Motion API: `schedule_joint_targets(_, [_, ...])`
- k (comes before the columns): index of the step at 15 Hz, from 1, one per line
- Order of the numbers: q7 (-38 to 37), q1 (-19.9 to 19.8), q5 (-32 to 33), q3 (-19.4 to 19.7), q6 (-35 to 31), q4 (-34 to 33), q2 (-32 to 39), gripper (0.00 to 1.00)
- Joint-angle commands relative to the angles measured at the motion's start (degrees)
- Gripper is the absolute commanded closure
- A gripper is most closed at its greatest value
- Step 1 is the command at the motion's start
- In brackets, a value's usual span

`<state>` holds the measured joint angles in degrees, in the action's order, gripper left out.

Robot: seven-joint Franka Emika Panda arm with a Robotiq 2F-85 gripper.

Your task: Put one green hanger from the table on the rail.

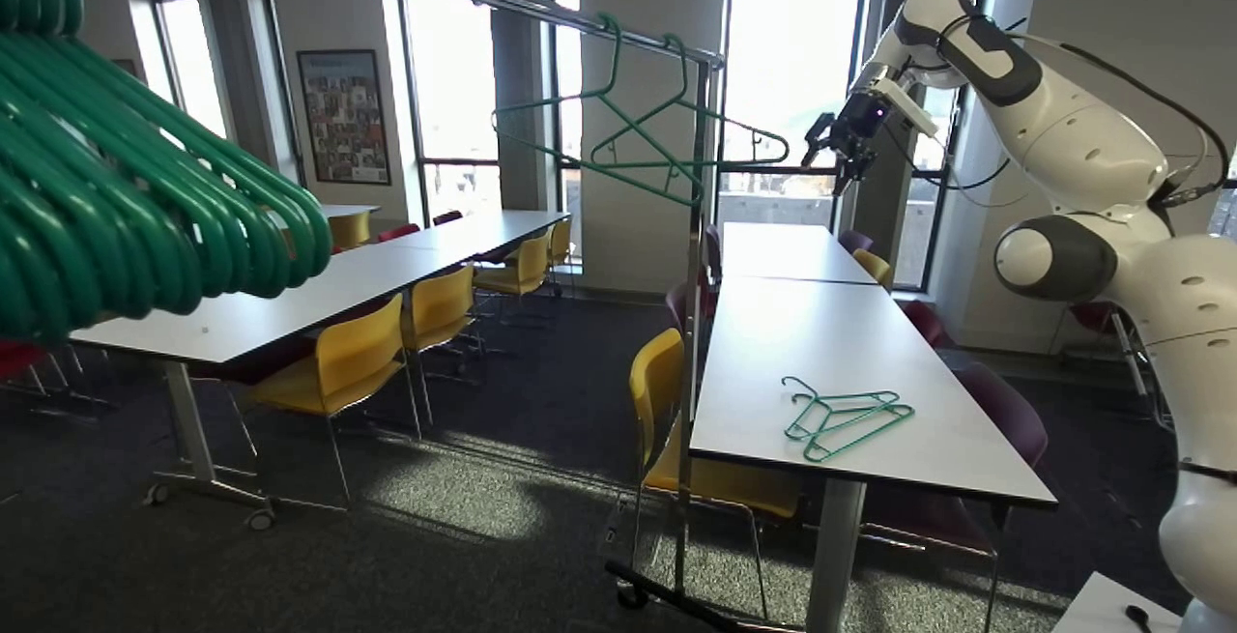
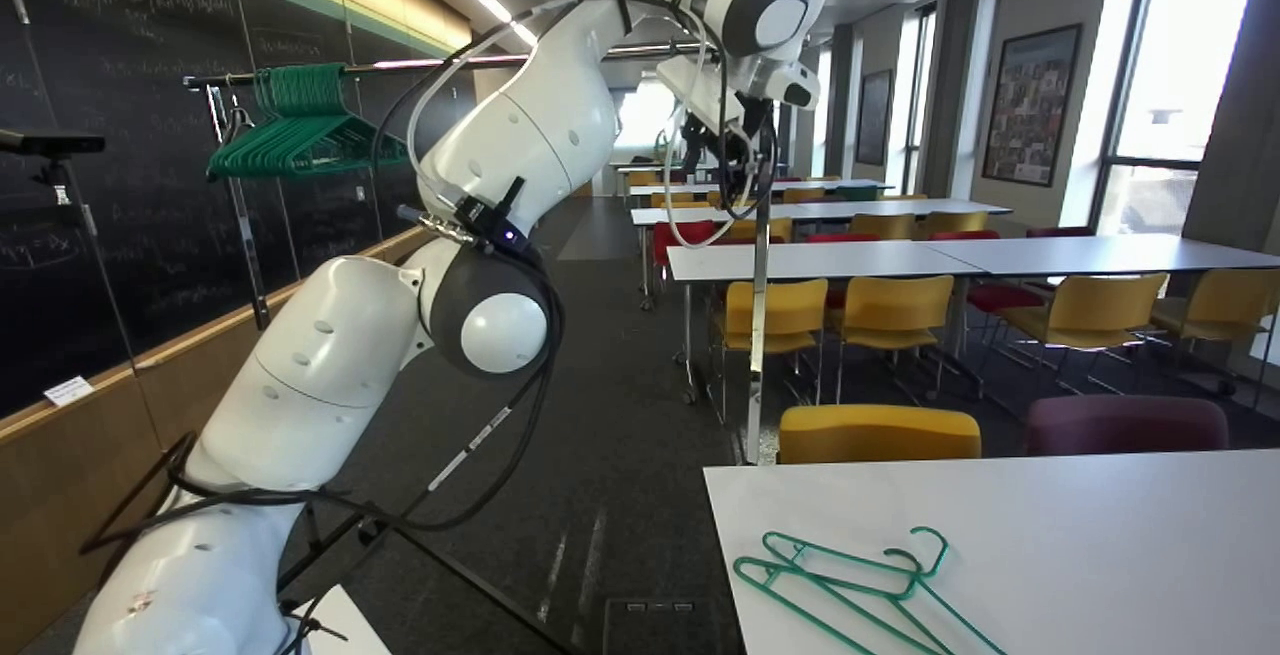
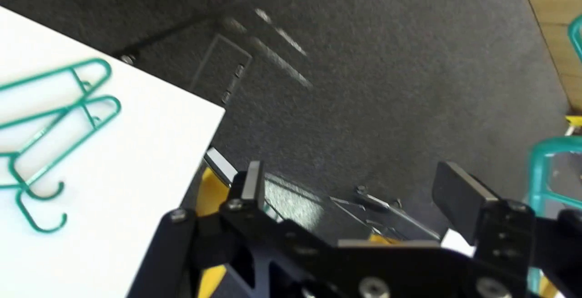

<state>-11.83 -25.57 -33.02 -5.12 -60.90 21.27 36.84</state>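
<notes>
**Gripper (image 3: 351,177) spread wide, two green hangers (image 1: 854,411) on the table (image 1: 788,343)**

Fingers (image 3: 252,182) well apart in the wrist view, dark floor (image 3: 363,84) showing between them. In an exterior view the gripper sits high at the end of the white arm (image 1: 1092,150), to the right of the rail (image 1: 522,5) as pictured; how near in depth, cannot tell. Cables (image 2: 722,135) hang by the wrist in an exterior view and muddle the fingers there.

Both table hangers lie overlapping near the table's end, hooks toward the same side. Wrist view catches the hooks and one shoulder of each by a table corner; picture edge cuts the rest.

On the rail: two more hangers (image 1: 633,128) by their hooks, close to the end post (image 1: 695,256), frames crossing. Farther along, a dense bundle of hangers (image 2: 300,135). Blurred hanger parts (image 3: 540,179) at the wrist view's right edge; which hanger, cannot tell.
</notes>
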Motion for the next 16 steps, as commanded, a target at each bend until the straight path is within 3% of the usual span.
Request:
schedule_joint_targets(1, [4.1, -1.3, 4.0, -0.5, 12.1, 3.2, -2.9, 0.0])
schedule_joint_targets(4, [7.7, -1.3, 5.7, -0.9, 19.9, 2.4, -2.7, 0.0])
schedule_joint_targets(5, [5.4, -1.0, 5.1, -0.6, 16.3, 2.0, -1.3, 0.0])
schedule_joint_targets(16, [5.3, -0.9, 4.9, -0.7, 17.0, 1.1, -0.4, 0.0])
